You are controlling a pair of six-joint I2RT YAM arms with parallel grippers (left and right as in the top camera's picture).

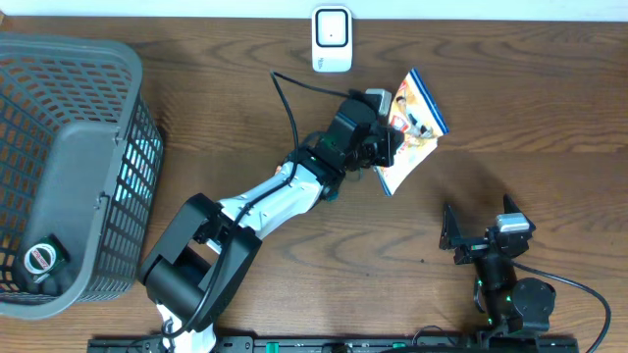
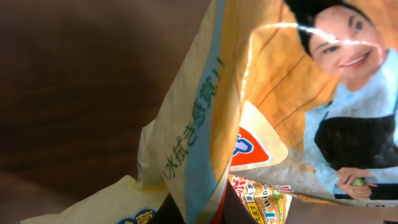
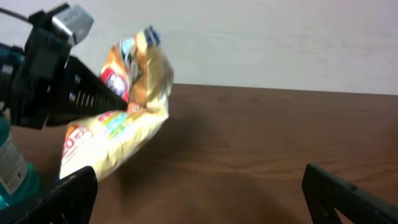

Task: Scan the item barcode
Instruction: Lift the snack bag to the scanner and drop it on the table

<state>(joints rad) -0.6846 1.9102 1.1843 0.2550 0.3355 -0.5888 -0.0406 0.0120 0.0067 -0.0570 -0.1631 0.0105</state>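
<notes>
You are clenching left gripper (image 1: 390, 147) on crinkly yellow-orange pack of cleaning wipes; white boxy plastic scanner (image 1: 332, 39) sitting left of fingertips; try rotating hidden barcode toward it; right gripper (image 1: 481, 230) resting released.

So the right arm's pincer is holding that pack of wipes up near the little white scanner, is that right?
Not quite: it is the left pincer that is shut on the pack of wipes near the white scanner, as the overhead view shows. The right pincer stands open and empty.
</notes>
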